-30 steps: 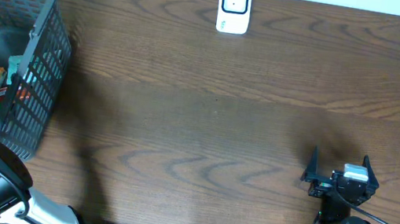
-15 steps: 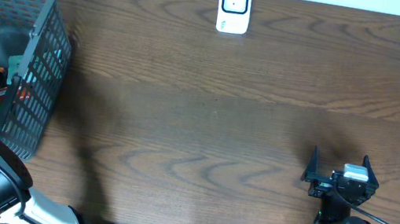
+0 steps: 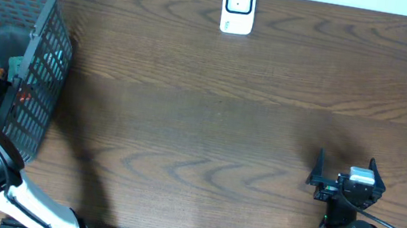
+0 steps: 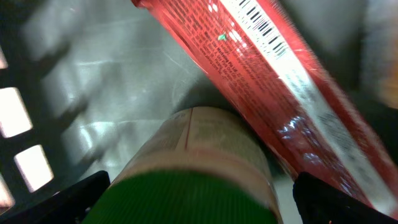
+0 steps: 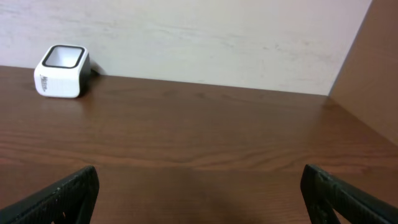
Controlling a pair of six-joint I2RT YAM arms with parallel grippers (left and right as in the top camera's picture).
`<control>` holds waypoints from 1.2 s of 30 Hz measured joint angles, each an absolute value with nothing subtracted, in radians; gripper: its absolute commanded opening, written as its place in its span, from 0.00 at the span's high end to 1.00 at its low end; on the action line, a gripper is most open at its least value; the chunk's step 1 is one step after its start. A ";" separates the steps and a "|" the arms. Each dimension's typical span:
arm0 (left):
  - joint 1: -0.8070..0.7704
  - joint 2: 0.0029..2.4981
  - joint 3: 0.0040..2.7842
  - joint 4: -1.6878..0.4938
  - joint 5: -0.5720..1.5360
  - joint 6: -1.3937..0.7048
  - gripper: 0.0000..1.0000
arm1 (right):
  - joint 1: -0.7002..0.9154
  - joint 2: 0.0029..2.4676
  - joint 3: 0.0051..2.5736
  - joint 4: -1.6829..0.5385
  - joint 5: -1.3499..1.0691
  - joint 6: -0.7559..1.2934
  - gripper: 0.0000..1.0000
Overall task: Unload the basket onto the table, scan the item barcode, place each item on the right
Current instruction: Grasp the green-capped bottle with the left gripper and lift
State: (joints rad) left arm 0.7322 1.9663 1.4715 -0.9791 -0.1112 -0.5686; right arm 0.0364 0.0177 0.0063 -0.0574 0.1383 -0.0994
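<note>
Left wrist view: the left end effector [image 4: 199, 205], its arm angled down into the basket [image 3: 40, 41], gapes around a green-capped bottle [image 4: 205, 149], a red packet [image 4: 267, 87] just behind it; the right end effector [image 3: 346, 164] rests open above the counter [image 3: 185, 127], the scanner [image 3: 238, 7] far beyond.

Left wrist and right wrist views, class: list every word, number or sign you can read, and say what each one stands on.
Red packet: a barcode and lines of small dark print, all too blurred to read.
Green-capped bottle: no text that can be made out.
White scanner: a small dark mark on its side, too small to read.
Nothing in either view is sharp enough to quote.
</note>
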 measured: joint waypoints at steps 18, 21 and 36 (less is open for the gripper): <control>0.735 1.995 1.470 -0.954 -0.110 -0.561 0.41 | 0.036 0.018 0.006 -0.057 0.138 -0.099 0.01; 0.735 1.995 1.470 -0.959 -0.110 -0.561 0.42 | 0.036 0.018 0.006 -0.057 0.138 -0.100 0.01; 0.735 1.771 1.467 -0.979 -0.107 -0.570 0.41 | 0.036 0.018 0.006 -0.057 0.138 -0.099 0.01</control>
